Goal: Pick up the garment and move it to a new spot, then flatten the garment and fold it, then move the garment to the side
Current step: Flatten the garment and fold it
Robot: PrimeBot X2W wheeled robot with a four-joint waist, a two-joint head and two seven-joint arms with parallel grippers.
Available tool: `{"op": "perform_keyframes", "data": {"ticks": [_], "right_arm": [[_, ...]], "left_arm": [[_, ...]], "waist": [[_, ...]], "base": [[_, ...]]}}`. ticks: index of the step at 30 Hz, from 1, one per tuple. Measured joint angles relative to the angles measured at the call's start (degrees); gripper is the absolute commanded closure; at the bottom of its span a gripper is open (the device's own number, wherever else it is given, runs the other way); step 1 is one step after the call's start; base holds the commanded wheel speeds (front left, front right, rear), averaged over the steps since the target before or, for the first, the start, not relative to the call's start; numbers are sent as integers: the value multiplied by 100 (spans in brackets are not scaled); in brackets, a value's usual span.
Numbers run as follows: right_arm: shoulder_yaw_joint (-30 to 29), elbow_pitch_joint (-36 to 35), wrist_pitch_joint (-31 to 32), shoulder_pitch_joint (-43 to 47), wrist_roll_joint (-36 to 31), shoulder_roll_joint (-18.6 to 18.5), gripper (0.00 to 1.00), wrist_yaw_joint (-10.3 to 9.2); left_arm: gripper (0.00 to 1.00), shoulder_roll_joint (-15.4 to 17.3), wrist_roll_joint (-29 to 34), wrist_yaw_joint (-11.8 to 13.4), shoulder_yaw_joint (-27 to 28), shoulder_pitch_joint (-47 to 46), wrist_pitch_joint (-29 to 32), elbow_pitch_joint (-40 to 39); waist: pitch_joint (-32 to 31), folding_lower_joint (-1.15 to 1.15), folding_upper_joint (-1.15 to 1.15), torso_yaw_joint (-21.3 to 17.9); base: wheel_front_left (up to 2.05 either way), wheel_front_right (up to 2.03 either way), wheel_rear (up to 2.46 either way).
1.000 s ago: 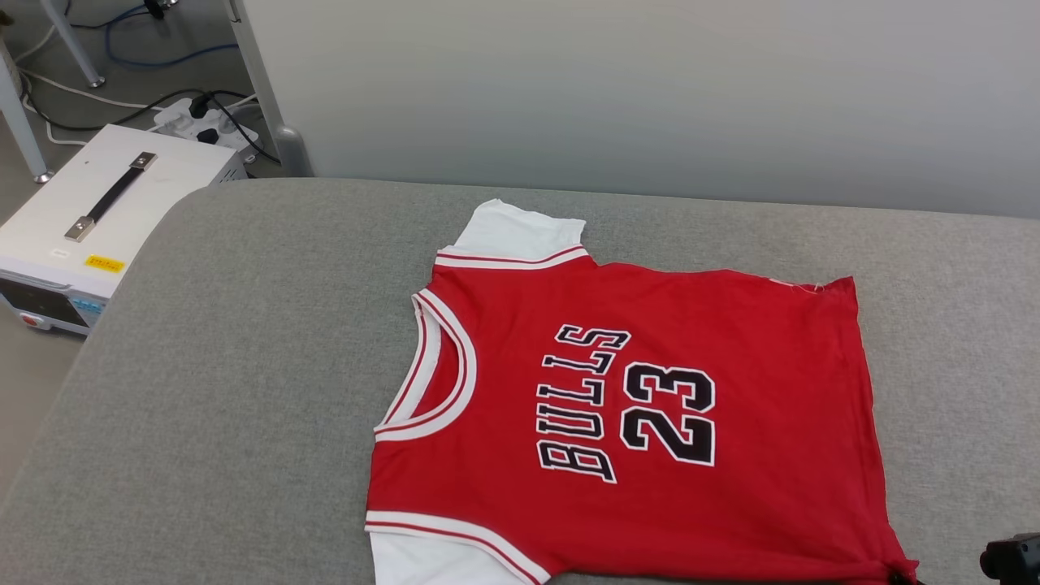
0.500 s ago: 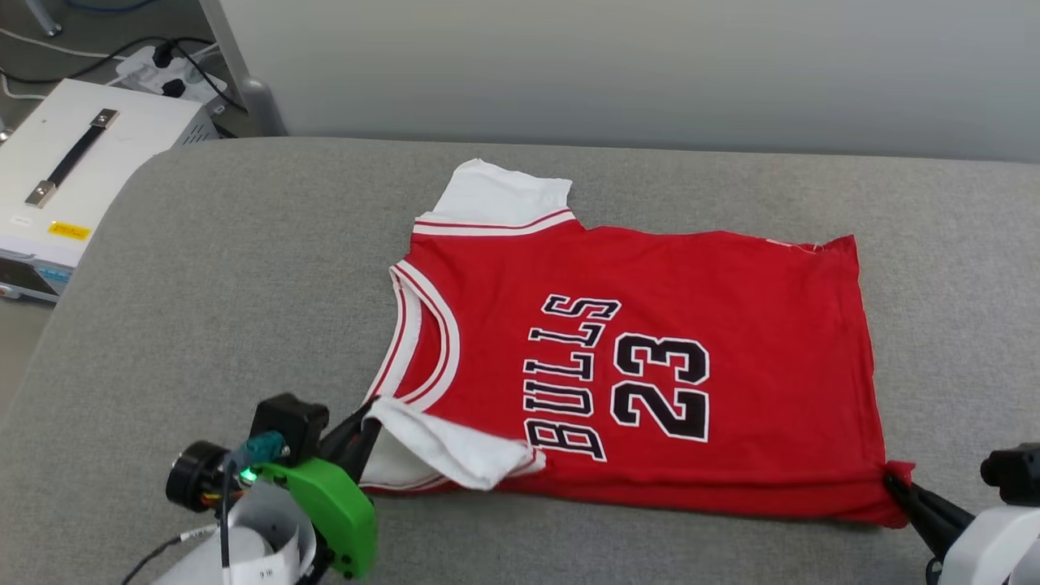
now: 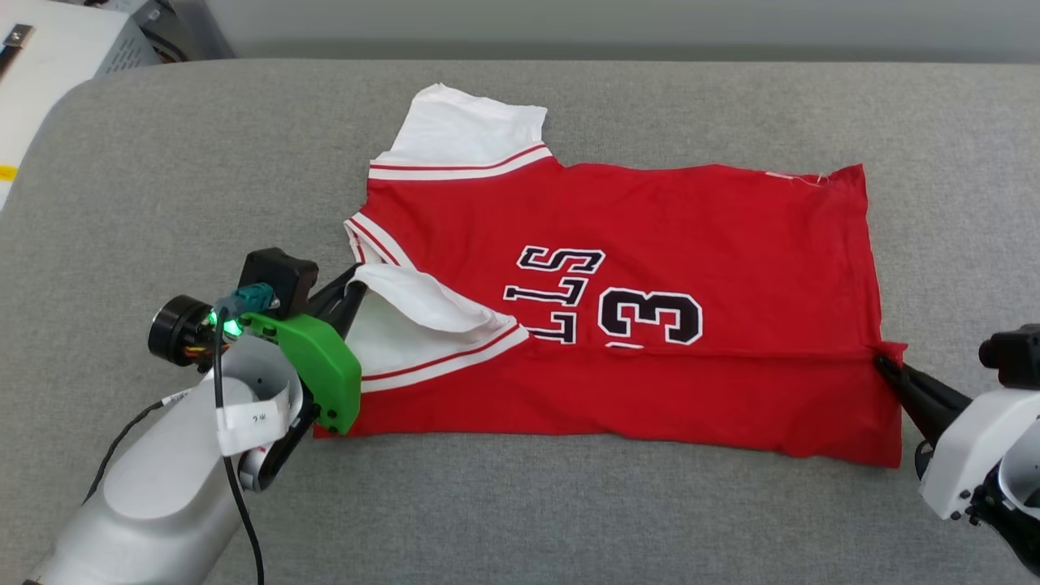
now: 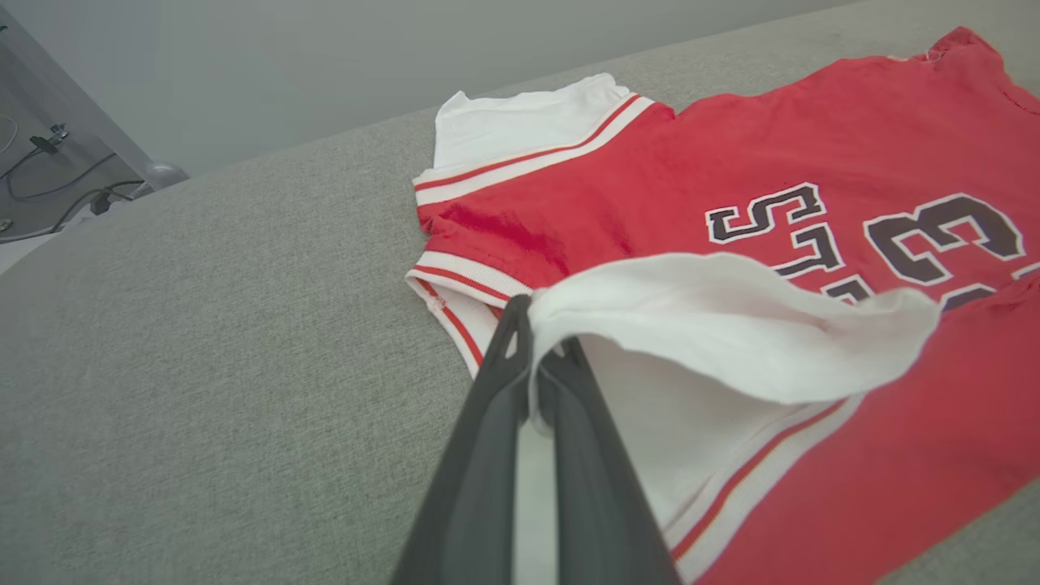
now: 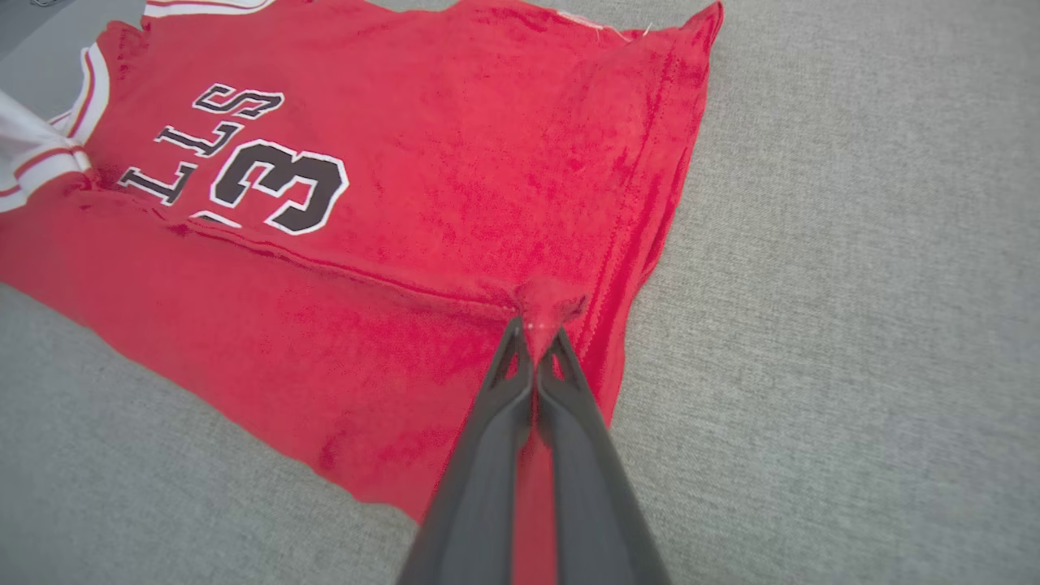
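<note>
Garment count: one red jersey (image 3: 650,211), on the grey padded surface (image 3: 203,162). You have two grippers: left gripper (image 3: 351,286) jaws pinch a white sleeve (image 3: 422,305), right gripper (image 3: 881,366) jaws pinch the hem corner (image 3: 892,351).

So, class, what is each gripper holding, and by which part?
Both hold the garment: left gripper pinches the near white sleeve, right gripper a red hem corner.

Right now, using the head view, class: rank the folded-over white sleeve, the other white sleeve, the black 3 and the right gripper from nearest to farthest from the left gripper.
1. Folded-over white sleeve: pinched in the left gripper.
2. Other white sleeve: up at the far edge.
3. Black 3: mid-chest, to the right.
4. Right gripper: on the hem corner, far right.
</note>
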Motion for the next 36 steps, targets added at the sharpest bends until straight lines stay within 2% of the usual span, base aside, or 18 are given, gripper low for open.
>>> {"op": "perform_keyframes", "data": {"ticks": [14, 25, 26, 27, 28, 36], "right_arm": [[568, 857, 40, -1038, 207, 65, 100, 0], [868, 1069, -214, -1187, 357, 8, 100, 0], [890, 1083, -233, -1187, 358, -1, 93, 0], [909, 1089, -247, -1184, 359, -14, 57, 0], [929, 1088, -266, -1178, 366, -32, 0, 0], [833, 991, -513, -1010, 398, -131, 0, 0]], "left_arm": [[100, -580, -7, -441, -242, -787, -256, 1972], [100, -824, -250, -517, -580, -1090, -582, 2750], [74, -829, -260, -519, -616, -1096, -603, 2781], [10, -832, -277, -519, -644, -1098, -613, 2804], [0, -831, -288, -520, -672, -1101, -641, 2822], [0, -564, -382, -535, -875, -1283, -586, 2636]], "waist": [[659, 0, 0, -176], [659, 0, 0, -205], [623, 0, 0, -200], [591, 0, 0, -195], [548, 0, 0, -188], [173, 0, 0, -100]], "base": [[0, 0, 0], [0, 0, 0], [0, 0, 0], [0, 0, 0], [0, 0, 0], [0, 0, 0]]}}
